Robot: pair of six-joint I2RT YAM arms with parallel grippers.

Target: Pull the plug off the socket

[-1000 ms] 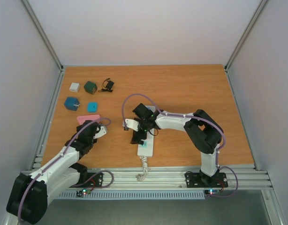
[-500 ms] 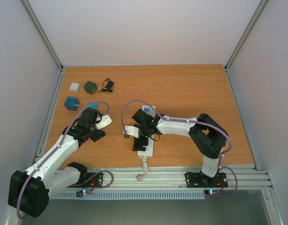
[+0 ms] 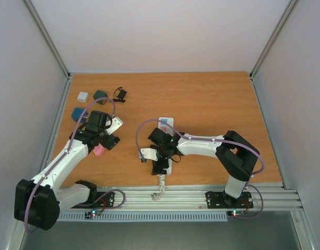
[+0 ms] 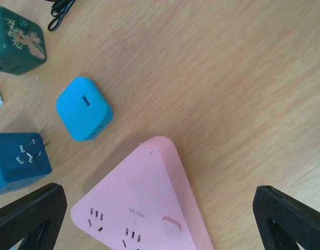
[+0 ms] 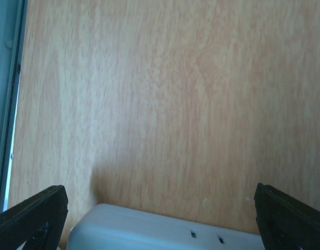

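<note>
The socket (image 3: 165,124) is a long white strip lying near-to-far at the table's middle, with its coiled cord (image 3: 159,188) at the near end. My right gripper (image 3: 154,160) hovers open over its near half, and the right wrist view shows only the socket's white end (image 5: 165,232) below the right gripper (image 5: 160,195). The plug (image 3: 99,150), a pink triangular adapter, lies flat on the wood to the left, apart from the socket. My left gripper (image 3: 112,134) hangs open just above it. In the left wrist view the plug (image 4: 144,203) lies under the left gripper (image 4: 159,194), untouched.
At the far left stand a light blue cube (image 4: 83,108), a dark blue cube (image 4: 19,161), a green cube (image 4: 16,39), a white cube (image 3: 83,96) and a black cable (image 3: 120,94). Metal rails edge the table's left and near sides.
My left gripper has opened, letting go of the pink plug, and risen away toward the far side. The right gripper slid along the socket toward its near end.
</note>
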